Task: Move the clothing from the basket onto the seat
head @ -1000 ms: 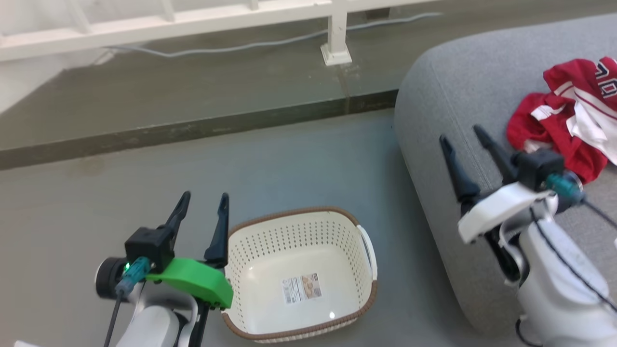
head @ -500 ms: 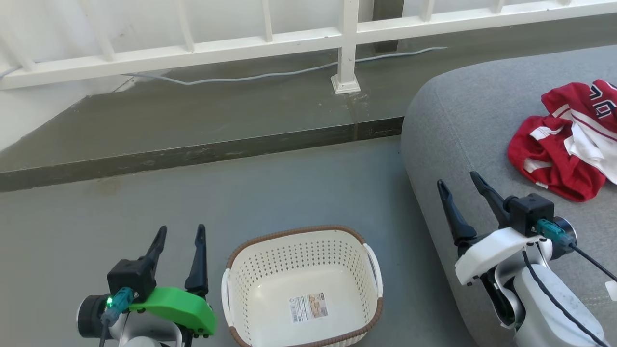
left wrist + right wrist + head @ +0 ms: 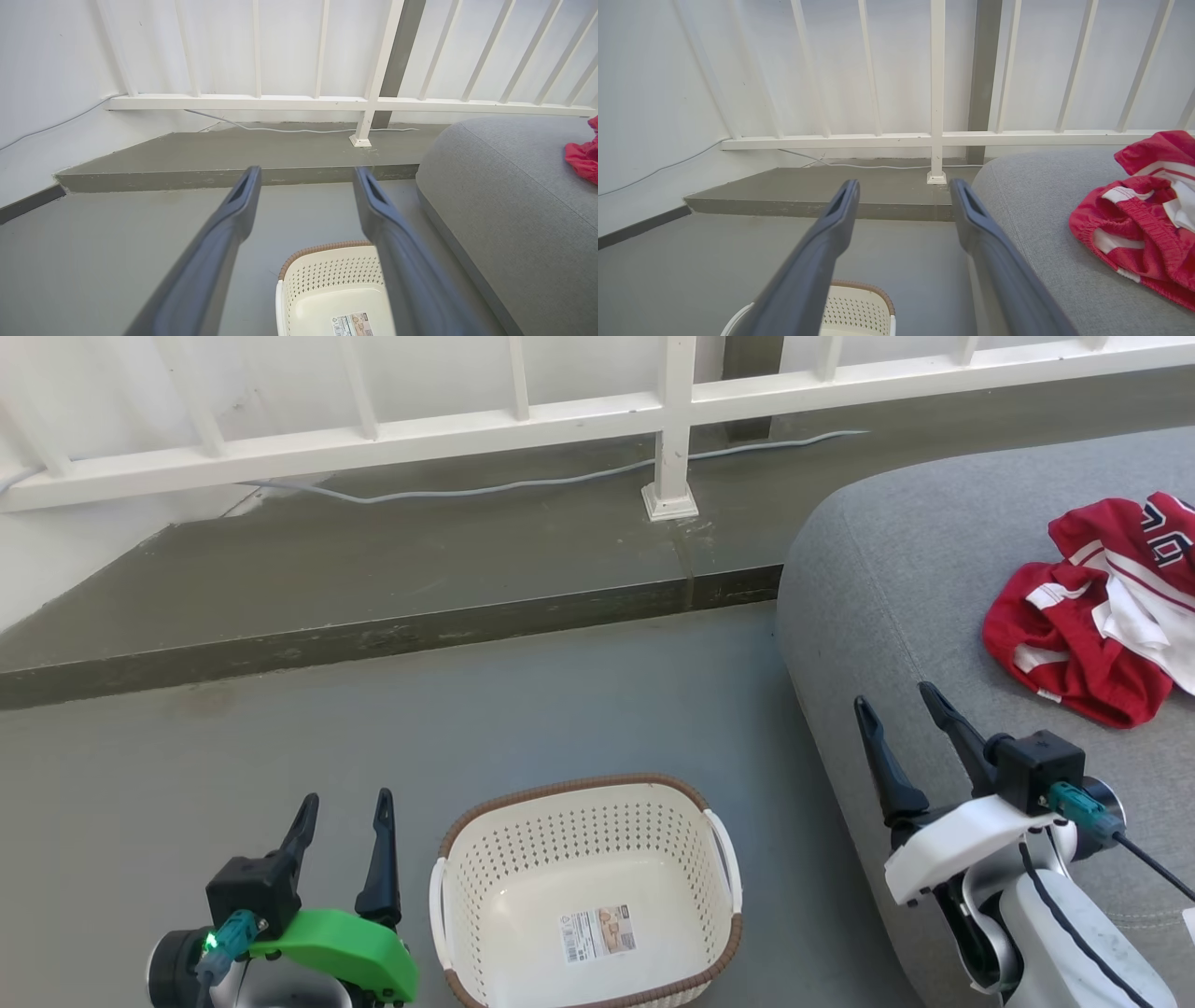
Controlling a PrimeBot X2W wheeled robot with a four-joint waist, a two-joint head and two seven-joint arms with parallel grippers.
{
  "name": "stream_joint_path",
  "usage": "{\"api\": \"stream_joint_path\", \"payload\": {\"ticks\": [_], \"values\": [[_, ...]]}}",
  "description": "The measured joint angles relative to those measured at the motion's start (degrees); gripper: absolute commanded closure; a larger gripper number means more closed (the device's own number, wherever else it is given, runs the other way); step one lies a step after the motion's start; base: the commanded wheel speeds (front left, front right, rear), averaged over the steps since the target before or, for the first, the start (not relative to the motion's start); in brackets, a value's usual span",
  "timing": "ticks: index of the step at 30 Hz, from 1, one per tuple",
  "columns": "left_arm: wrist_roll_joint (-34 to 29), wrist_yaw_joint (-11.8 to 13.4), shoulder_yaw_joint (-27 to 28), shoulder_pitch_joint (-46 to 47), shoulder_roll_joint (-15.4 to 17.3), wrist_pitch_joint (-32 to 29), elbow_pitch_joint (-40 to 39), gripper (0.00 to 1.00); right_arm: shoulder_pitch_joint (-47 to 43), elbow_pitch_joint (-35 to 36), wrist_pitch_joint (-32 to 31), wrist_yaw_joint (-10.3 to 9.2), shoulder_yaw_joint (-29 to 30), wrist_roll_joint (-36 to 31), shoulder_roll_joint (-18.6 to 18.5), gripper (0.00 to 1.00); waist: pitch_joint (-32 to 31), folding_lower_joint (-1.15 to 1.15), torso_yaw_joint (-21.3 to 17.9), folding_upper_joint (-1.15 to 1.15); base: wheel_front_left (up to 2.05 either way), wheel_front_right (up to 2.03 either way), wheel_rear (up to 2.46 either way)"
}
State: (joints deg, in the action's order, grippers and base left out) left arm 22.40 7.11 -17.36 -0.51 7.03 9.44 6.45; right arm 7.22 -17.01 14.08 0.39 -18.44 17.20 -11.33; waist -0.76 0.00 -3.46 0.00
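Basket (image 3: 579,835): empty.
Clothing (image 3: 1074,644): heaped on seat (image 3: 887,588) — task not done yet.
Fingers: left gripper (image 3: 345,798), right gripper (image 3: 892,695) spread wide, holding nothing.
Risk: right gripper swinging near could snag clothing — drag it off.

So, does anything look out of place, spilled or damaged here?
Nothing stands out. The red white-striped fabric garments lie crumpled on the grey woven-fabric seat cushion; the cream perforated plastic basket stands upright, holding just its paper label.

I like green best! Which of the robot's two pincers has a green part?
The left pincer, next to the basket: the piece at its base is bright green. The right pincer, by the grey seat, has a white piece instead.
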Motion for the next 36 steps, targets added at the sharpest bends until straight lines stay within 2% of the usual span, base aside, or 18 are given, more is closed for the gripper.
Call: {"api": "stream_joint_path", "payload": {"ticks": [32,33,36], "values": [[-5.48,0.01,0.86,-1.77,-1.32,-2.87,-3.11,0.0,-3.12,6.39,-2.6,-1.0,0.52,0.68,-0.98,0.0,0.51,0.0,-0.27,0.0,0.0,0.0,0.0],[-5.55,0.01,0.86,-1.9,-1.35,-2.87,-3.14,1.0,-3.12,6.55,-2.6,-1.01,0.54,0.86,-0.99,1.0,0.53,0.0,-0.27,0.0,0.0,0.0,0.0],[-5.5,0.0,0.43,-2.16,-1.65,-2.87,-1.22,1.0,-3.94,4.93,-2.6,-0.97,0.11,0.87,-0.38,1.0,0.54,0.0,-0.27,0.0,0.0,0.0,0.0]]}}
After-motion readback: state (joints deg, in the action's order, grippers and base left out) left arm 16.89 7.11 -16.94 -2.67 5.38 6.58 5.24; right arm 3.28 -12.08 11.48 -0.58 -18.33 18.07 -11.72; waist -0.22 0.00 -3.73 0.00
